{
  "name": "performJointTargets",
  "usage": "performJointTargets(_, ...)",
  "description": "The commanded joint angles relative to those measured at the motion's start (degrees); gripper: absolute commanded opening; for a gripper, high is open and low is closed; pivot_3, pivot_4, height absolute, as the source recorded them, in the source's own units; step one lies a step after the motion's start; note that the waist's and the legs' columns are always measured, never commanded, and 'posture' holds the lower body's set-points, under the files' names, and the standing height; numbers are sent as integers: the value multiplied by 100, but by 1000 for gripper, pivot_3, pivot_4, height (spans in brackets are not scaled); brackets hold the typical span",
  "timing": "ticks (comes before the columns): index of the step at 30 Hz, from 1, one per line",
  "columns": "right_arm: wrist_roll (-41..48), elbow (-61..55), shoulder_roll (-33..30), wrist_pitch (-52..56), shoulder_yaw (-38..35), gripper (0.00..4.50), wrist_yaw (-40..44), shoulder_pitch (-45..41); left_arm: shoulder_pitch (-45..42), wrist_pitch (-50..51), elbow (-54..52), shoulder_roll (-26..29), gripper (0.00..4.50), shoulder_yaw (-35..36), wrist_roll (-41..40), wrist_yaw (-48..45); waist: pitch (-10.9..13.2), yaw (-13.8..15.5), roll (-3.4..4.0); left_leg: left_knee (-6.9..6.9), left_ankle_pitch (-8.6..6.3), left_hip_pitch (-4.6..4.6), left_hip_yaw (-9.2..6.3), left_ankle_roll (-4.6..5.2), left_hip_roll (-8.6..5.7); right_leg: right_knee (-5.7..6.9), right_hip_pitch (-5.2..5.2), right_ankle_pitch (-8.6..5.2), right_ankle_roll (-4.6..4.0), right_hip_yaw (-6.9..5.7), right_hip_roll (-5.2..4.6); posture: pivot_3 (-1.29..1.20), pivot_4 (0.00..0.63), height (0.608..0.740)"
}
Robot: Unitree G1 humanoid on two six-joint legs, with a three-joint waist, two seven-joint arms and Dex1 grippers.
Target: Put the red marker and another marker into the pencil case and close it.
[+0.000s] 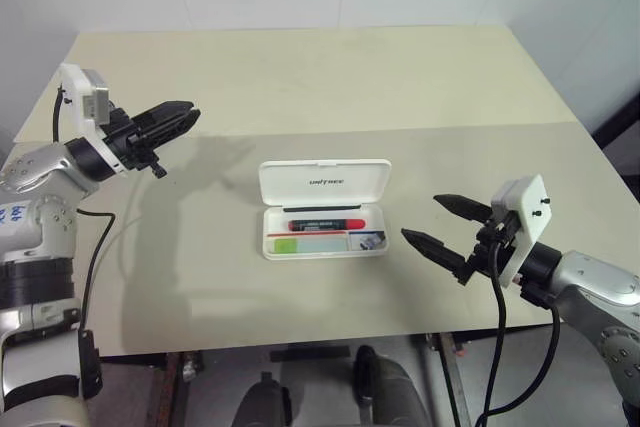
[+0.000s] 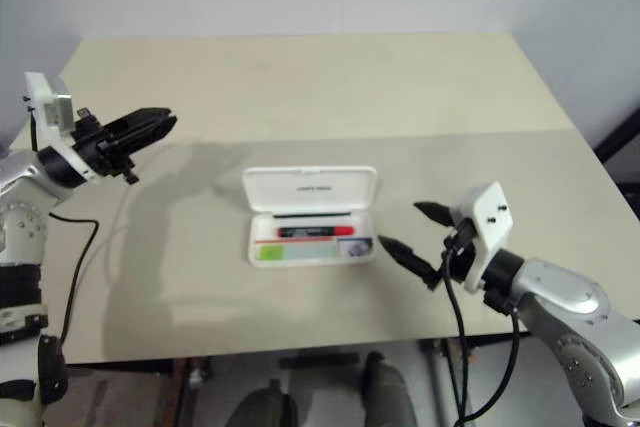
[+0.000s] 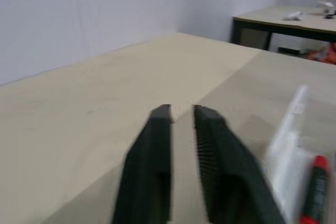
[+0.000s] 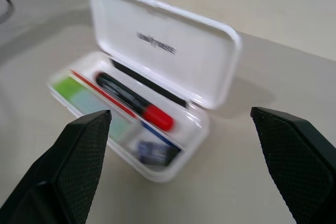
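Note:
The white pencil case (image 1: 325, 179) lies open at the middle of the table, its lid (image 4: 157, 45) tilted up at the back. Inside it the red marker (image 1: 325, 223) lies lengthwise, black barrel with a red cap (image 4: 156, 116). In front of it, at the case's left end, lies a flat block, light green (image 1: 285, 244). My left gripper (image 1: 185, 117) hovers well to the left of the case, raised above the table, nearly shut with nothing between its fingers (image 3: 157, 145). My right gripper (image 1: 421, 217) stands open just right of the case, empty.
A thin black pen (image 4: 147, 83) and a thin red pen (image 4: 102, 94) also lie in the case, with a small dark item (image 1: 368, 240) in its right compartment. A seam (image 1: 450, 127) crosses the tabletop behind the case. Another table (image 3: 294, 19) stands farther off.

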Motion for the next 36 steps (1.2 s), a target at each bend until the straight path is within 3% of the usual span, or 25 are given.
performJointTargets(1, -135, -71, -4, -316, 9, 4500, 244, -13, -492, -407, 741, -84, 14, -63, 268, -215, 0, 15, 0, 0, 0, 0, 0, 0, 0, 0, 0, 0, 0, -1, 0, 0, 150, 740)
performJointTargets(9, -253, -28, 140, -646, 88, 4500, 392, -230, -1726, -587, 2851, -693, 14, -447, 760, -814, -2, 133, -4, 5, 0, 0, 0, 0, 0, -2, 5, 2, 3, -4, 0, 0, 150, 740)
performJointTargets(18, -49, -270, -23, -754, -547, 4500, 791, 566, -2715, 1438, 4388, -1083, 14, -1130, 1377, -1576, -4, 133, -9, 5, -3, -7, -1, 8, -4, -12, 10, 4, 7, -12, 0, 0, 150, 740)
performJointTargets(28, 2, 791, 282, -2449, -1736, 4500, 2671, 1583, -3177, 1602, 4840, -1430, 14, -1188, 1713, -2215, -7, 141, -17, 11, -3, -2, -1, 9, -4, -8, 16, 7, 12, -9, -1, 0, 150, 740)
performJointTargets(36, 182, 1803, 146, -3103, -2205, 4500, 4037, 1734, -3180, 1882, 4544, -1553, 14, -1460, 1913, -3028, -7, 127, -17, 18, -2, 1, 3, 10, -5, -2, 17, 9, 14, -4, -1, 0, 150, 740)
